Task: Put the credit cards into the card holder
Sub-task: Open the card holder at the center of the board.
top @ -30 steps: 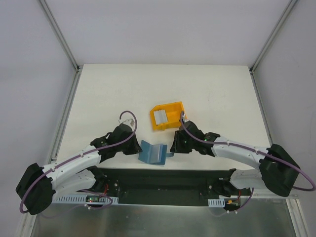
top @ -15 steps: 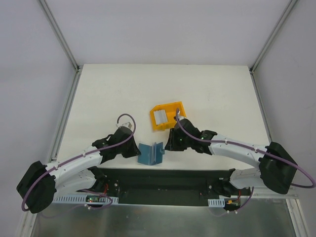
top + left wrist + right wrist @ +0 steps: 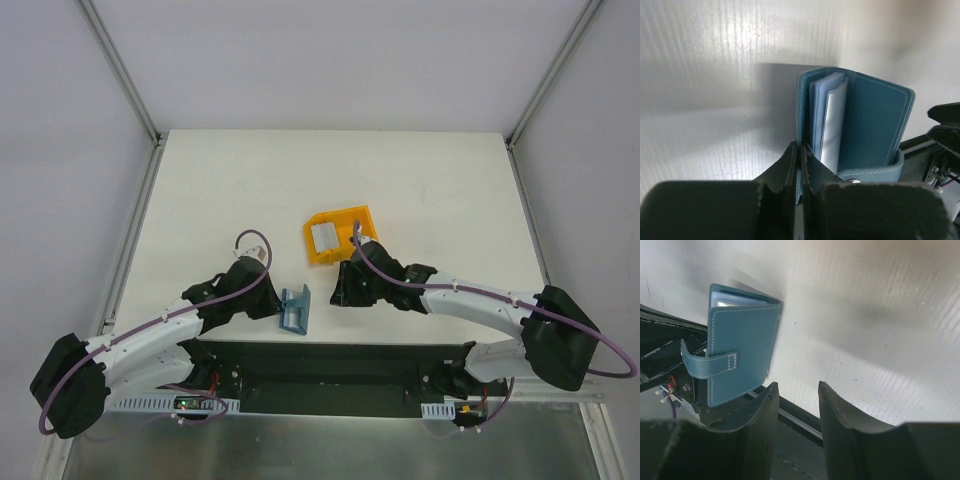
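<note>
With the left gripper [image 3: 799, 150] clamped on one cover of the teal card holder [image 3: 293, 308], which stands nearly folded at lower centre, the right gripper [image 3: 795, 390], jaws apart and empty, should probably spread the free cover before fetching the credit cards [image 3: 325, 237] from the yellow bin [image 3: 335, 214] at mid-frame.

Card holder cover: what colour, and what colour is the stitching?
The card holder is teal-blue, with pale, near-white stitching along its edges. The right wrist view shows it best.
</note>
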You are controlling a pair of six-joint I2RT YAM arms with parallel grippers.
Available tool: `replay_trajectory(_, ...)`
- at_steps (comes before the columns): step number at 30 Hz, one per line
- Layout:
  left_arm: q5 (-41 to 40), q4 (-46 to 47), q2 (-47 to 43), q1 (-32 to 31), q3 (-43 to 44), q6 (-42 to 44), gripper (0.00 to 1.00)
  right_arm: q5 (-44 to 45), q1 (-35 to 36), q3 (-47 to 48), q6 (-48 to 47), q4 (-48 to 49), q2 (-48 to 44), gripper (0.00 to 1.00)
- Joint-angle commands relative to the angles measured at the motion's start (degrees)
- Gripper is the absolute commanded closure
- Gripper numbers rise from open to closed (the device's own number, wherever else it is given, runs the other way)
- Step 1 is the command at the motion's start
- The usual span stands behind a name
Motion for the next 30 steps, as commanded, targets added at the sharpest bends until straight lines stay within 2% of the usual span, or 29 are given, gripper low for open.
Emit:
replay_trajectory(1, 0.7, -0.8, -3.7, -0.3, 2.2, 2.2, 1.0, -1.2, 1.0, 3.2, -0.8, 1.7, -2.0, 0.55)
replay_trajectory(5, 2.0, -0.8, -3.3, -0.4, 3.2, 2.1, 1.0, -1.8, 2.4, 5.9, -1.4, 1.5, -1.0, 0.49)
replay_trajectory(14, 2.2, -0.8, -2.6, -0.4, 3.5, 2.3, 1.0, 1.7, 5.2, 11.2, -2.0, -2.1, 3.3, 0.47)
replay_trajectory(19, 2.5, -1.0, -3.4, -0.4, 4.0, 2.9, 1.0, 0.7, 5.6, 13.5, -5.3, -0.8, 2.6, 0.48)
replay_trajectory(25, 2.6, -1.1, -2.9, -0.3, 4.0, 2.8, 1.0, -4.0, 5.9, 16.9, -7.3, -0.5, 6.1, 0.5)
replay_trajectory(30, 2.3, -1.1, -3.3, -0.4, 3.8, 2.7, 1.0, -6.1, 6.3, 18.1, -6.1, -0.1, 10.3, 0.57)
